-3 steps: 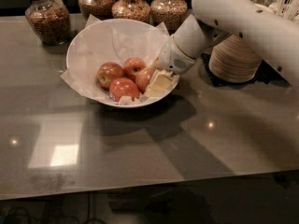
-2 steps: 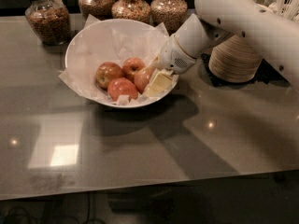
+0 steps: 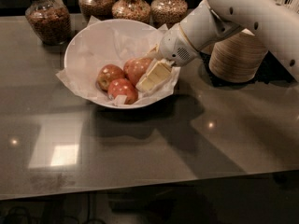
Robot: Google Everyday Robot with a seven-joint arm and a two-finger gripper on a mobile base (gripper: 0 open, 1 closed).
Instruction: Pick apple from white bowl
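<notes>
Reaching over the right rim of the white bowl, the gripper lies against the apple mid-bowl beside two other apples, jaws closed, with bare paper lining open far-left.

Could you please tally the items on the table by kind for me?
Apples showing: 3
White bowl holding them: 1
Glass jars behind it: 4
Stack of paper bowls: 1
Claw, down inside the bowl against the apples: 1
Total: 10
</notes>
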